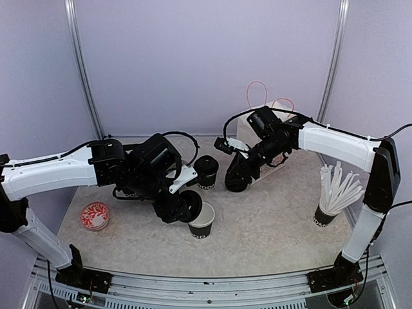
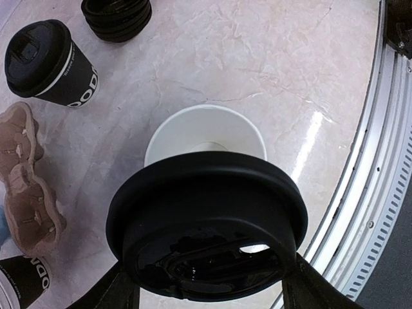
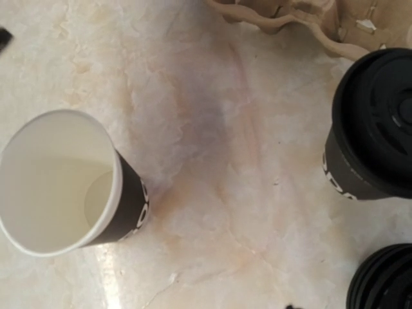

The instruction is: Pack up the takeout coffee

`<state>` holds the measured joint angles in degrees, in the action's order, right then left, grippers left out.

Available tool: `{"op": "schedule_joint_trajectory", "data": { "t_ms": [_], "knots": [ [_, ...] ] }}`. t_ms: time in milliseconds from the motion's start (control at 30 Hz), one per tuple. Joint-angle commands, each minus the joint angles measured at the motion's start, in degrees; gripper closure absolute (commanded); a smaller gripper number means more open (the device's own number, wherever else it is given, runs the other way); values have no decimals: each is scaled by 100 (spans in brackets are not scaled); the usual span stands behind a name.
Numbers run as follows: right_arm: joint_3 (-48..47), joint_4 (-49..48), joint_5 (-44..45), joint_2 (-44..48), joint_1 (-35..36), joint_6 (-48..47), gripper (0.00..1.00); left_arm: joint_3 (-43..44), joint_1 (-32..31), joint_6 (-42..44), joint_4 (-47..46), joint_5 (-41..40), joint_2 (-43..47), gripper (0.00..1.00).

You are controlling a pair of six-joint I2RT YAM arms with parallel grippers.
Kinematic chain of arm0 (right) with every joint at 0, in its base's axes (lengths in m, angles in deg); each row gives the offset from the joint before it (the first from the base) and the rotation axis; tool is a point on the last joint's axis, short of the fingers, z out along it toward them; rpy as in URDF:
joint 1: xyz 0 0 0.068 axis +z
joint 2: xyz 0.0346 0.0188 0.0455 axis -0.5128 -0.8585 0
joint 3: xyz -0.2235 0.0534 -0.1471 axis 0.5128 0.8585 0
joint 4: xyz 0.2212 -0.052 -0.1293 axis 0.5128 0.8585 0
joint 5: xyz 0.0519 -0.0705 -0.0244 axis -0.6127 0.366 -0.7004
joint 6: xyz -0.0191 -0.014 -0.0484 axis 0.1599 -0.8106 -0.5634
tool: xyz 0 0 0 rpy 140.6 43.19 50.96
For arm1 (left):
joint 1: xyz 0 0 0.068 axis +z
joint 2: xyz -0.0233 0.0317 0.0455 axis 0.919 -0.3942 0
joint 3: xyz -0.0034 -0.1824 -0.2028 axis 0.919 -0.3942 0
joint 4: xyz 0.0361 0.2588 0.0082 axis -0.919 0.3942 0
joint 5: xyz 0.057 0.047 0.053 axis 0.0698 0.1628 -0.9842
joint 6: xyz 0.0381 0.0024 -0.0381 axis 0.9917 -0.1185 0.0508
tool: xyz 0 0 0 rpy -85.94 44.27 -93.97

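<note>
One takeout coffee (image 1: 207,170) (image 2: 48,61) (image 3: 373,129), a black cup with a black lid, stands at mid-table. A lidless black cup (image 1: 201,222) (image 2: 206,132) (image 3: 58,180) with a white inside stands in front of it. My left gripper (image 1: 181,206) (image 2: 211,280) is shut on a black lid (image 2: 206,219), held tilted just above the near rim of that lidless cup. My right gripper (image 1: 237,177) hangs low to the right of the lidded cup. Its fingers do not show in the right wrist view.
A stack of black lids (image 2: 116,16) (image 3: 383,277) lies by the lidded cup. A brown cardboard carrier (image 2: 26,193) (image 3: 290,16) lies nearby, beside another black cup (image 2: 22,280). A paper bag (image 1: 254,129) stands at the back. A cup of white straws (image 1: 331,193) is at right, a red patterned dish (image 1: 95,215) at left.
</note>
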<state>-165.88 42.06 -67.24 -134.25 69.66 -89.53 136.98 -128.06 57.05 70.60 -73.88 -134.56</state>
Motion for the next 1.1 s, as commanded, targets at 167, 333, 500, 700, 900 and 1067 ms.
{"op": "schedule_joint_trajectory", "data": {
  "t_ms": [167,333,500,700,900,1067],
  "knots": [
    [19,-98,108,108,-26,77,49,563,-16,193,227,-155,-707,32],
    [74,-123,386,104,-24,60,49,685,6,200,222,-108,-925,32],
    [95,-123,351,101,-35,42,48,718,10,251,238,-75,-1044,33],
    [112,-125,364,61,-26,28,48,850,30,308,247,-36,-1182,33],
    [143,-117,370,34,-30,15,48,926,43,368,203,-4,-1339,33],
    [217,-137,406,-4,-26,23,48,982,43,406,159,18,-1479,32]
  ]
}}
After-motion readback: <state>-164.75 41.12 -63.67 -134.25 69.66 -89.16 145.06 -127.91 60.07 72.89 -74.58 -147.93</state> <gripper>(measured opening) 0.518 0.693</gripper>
